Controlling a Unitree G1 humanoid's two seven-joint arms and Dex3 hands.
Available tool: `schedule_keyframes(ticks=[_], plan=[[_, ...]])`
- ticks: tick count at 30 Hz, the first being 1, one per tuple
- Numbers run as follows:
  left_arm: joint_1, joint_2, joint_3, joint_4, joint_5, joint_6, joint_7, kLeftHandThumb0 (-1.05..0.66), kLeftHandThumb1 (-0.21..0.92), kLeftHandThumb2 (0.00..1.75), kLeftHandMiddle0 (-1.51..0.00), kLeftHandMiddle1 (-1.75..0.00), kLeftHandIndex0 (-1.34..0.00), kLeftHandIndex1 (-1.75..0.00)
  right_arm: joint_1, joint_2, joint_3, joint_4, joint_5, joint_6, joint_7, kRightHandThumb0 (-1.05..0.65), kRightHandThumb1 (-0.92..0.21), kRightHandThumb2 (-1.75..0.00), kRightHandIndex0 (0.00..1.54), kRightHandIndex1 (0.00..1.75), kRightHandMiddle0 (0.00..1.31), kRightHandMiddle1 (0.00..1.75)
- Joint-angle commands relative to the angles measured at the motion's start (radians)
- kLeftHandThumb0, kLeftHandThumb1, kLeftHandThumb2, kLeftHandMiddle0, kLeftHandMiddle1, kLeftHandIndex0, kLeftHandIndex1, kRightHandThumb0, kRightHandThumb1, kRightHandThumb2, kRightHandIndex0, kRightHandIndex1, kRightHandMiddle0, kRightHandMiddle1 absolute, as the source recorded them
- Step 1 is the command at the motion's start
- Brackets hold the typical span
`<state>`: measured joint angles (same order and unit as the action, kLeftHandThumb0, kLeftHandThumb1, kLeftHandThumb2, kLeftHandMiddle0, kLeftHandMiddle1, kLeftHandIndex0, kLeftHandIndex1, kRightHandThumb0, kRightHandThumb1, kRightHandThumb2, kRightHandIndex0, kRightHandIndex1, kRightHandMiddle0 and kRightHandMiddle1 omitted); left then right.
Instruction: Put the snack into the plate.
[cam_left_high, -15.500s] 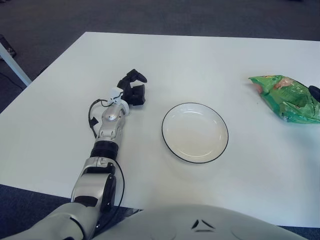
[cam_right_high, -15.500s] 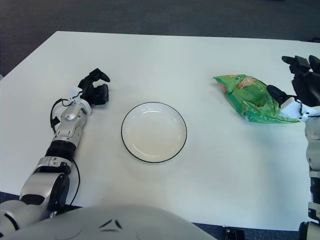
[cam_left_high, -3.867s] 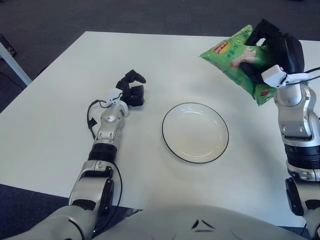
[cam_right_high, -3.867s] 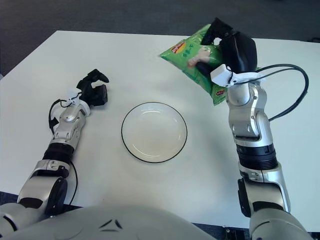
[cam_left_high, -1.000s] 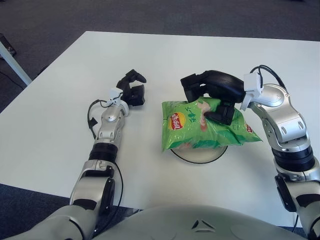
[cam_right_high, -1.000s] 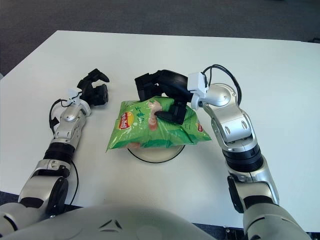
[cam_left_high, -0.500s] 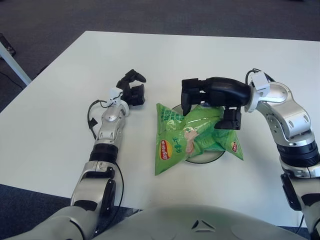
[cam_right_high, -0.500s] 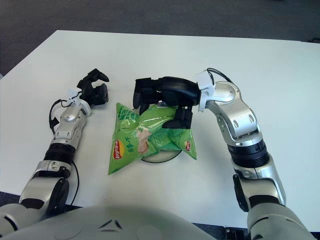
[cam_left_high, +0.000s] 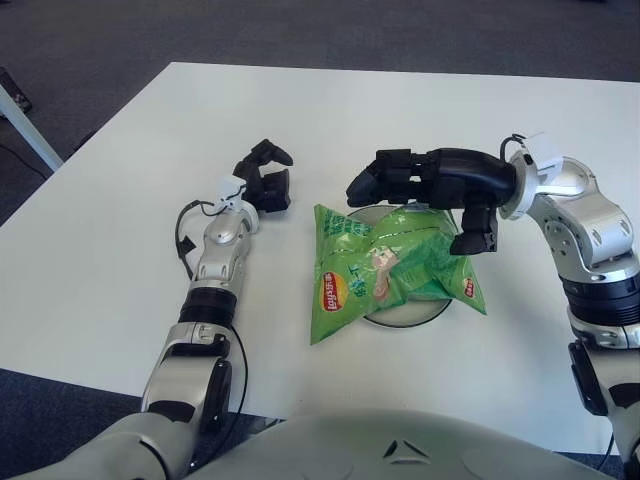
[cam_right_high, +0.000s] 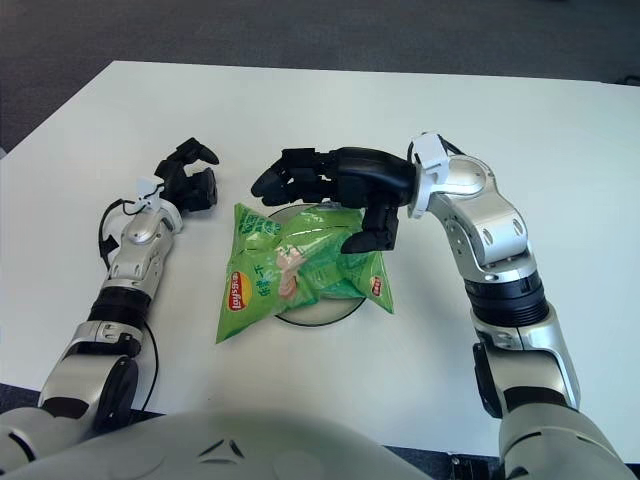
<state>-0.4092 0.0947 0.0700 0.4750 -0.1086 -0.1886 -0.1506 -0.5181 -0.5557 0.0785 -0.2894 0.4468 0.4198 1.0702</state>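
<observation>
A green snack bag (cam_left_high: 385, 270) lies across the white plate with a black rim (cam_left_high: 408, 316), covering most of it, its left end hanging over onto the table. My right hand (cam_left_high: 420, 195) hovers just above the bag's far edge with its fingers spread and holds nothing. My left hand (cam_left_high: 265, 180) rests on the table to the left of the plate, fingers loosely curled and empty.
The white table (cam_left_high: 90, 250) carries only the plate and bag. Its near edge runs along the bottom of the view, and dark carpet (cam_left_high: 300, 30) lies beyond the far edge.
My right hand has let go of the bag, spread its fingers and lifted slightly. The bag has settled flat on the plate. The left hand has not moved.
</observation>
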Motion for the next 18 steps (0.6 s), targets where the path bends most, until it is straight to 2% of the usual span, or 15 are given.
schedule_keyframes(ticks=[1,4,6,8,12,18], plan=[[0.065,-0.009,-0.007,0.045,0.006,0.008,-0.014,-0.45,0.39,1.22,-1.17,-1.75,-0.55,-1.75,-0.010,-0.023,-0.028,0.010,-0.008,-0.043,-0.002,-0.82,-0.45,-0.75,0.00,0.05,0.00,0.58],[0.065,-0.009,-0.007,0.046,0.005,0.007,-0.017,-0.45,0.39,1.22,-1.17,-1.75,-0.55,-1.75,-0.010,-0.028,-0.030,0.016,-0.008,-0.057,-0.001,-0.84,-0.49,-0.72,0.00,0.04,0.00,0.58],[0.066,-0.011,-0.006,0.046,0.003,0.004,-0.019,-0.45,0.39,1.22,-1.17,-1.75,-0.55,-1.75,0.009,-0.047,-0.061,0.044,-0.017,-0.105,0.004,-0.85,-0.50,-0.71,0.00,0.04,0.00,0.58],[0.067,-0.011,-0.006,0.046,0.002,0.002,-0.018,-0.45,0.39,1.22,-1.17,-1.75,-0.55,-1.75,0.021,-0.062,-0.080,0.071,-0.037,-0.149,0.002,-0.87,-0.52,-0.70,0.00,0.03,0.00,0.54],[0.068,-0.012,-0.005,0.046,0.003,0.002,-0.017,-0.45,0.39,1.22,-1.17,-1.75,-0.55,-1.75,0.026,-0.058,-0.093,0.102,-0.042,-0.183,-0.013,-0.89,-0.59,-0.63,0.01,0.03,0.00,0.46],[0.067,-0.012,-0.005,0.048,0.004,0.000,-0.018,-0.45,0.39,1.22,-1.16,-1.75,-0.55,-1.75,0.019,-0.057,-0.164,0.191,0.032,-0.241,0.042,-0.90,-0.64,-0.61,0.02,0.04,0.00,0.41]])
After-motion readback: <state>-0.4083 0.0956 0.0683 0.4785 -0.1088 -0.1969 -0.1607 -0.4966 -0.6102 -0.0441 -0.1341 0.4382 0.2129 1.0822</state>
